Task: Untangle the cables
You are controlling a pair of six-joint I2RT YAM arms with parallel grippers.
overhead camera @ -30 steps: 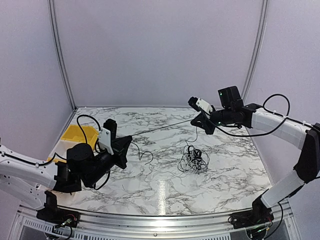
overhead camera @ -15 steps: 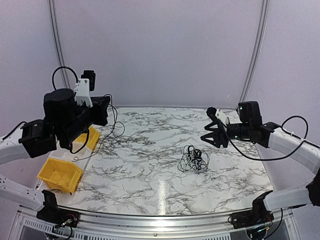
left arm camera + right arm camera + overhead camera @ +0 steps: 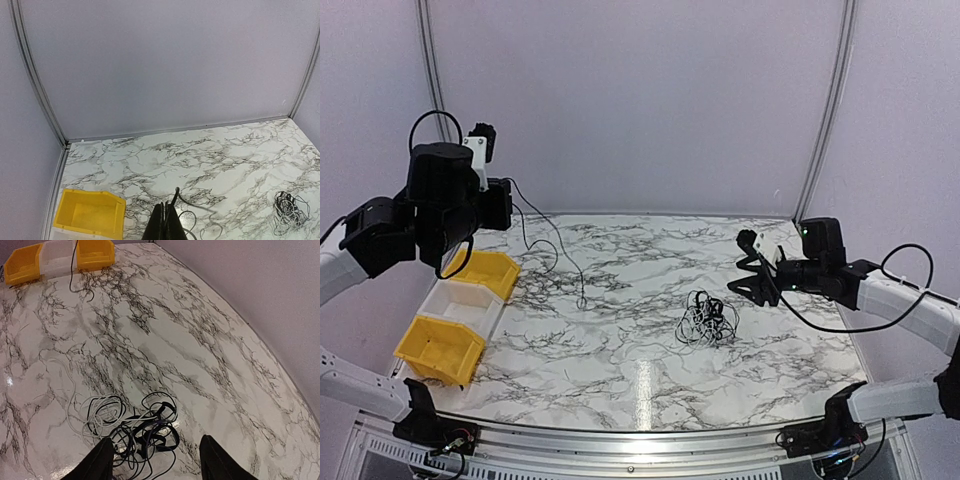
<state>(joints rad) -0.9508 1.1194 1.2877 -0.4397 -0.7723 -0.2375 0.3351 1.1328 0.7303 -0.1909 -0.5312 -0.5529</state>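
**Left claw lifting one cable while the clump is lying mid-bench**

The left claw (image 3: 505, 200) is hanging high above the bench's (image 3: 620, 385) left side, clenched on a single black cable (image 3: 578, 278). In the left wrist view the strand is emerging from between the pressed-together fingers. The cable is drooping from the claw in a loose curve, and its lower end is reaching the marble surface just right of the bins. Those three bins are sitting in a row along the left edge: a yellow bin (image 3: 485, 272) farthest back, a pale bin (image 3: 460, 300) in the middle and another yellow bin (image 3: 438, 345) nearest.

The clump of cables (image 3: 708, 318), mostly black with a few pale loops, is resting on the bench right of centre, well apart from the lifted strand. The right claw (image 3: 748, 268) is hovering just beside the clump, on its right and a little above it. Its fingers are standing wide apart and gripping nothing. In the right wrist view the tangle is showing between the two fingertips.
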